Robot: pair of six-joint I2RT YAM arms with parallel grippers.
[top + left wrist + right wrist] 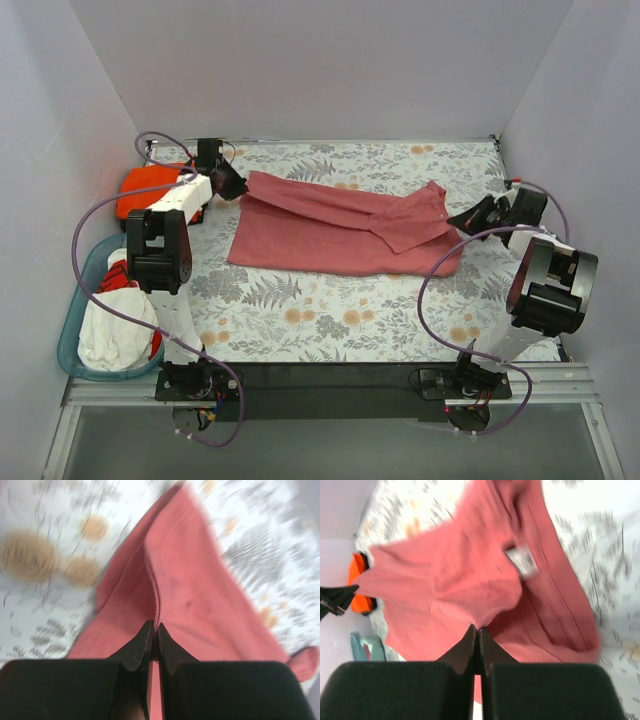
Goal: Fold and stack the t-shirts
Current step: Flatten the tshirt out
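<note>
The rose-red t-shirt (330, 228) lies stretched across the floral table, partly folded over itself. My left gripper (238, 186) is shut on its far left corner; the left wrist view shows the cloth (190, 580) pinched between the shut fingers (154, 630). My right gripper (462, 216) is shut on the shirt's right edge; the right wrist view shows a fold of cloth (470, 580) held at the fingertips (476, 629), with a white label (522, 562) showing. The orange t-shirt (150, 190) lies folded at the far left. Black cloth shows at its edge.
A blue bin (85, 330) with white and red cloth (115, 325) stands at the near left, beside the left arm. White walls close the table in on three sides. A black strip (330, 375) runs along the near edge.
</note>
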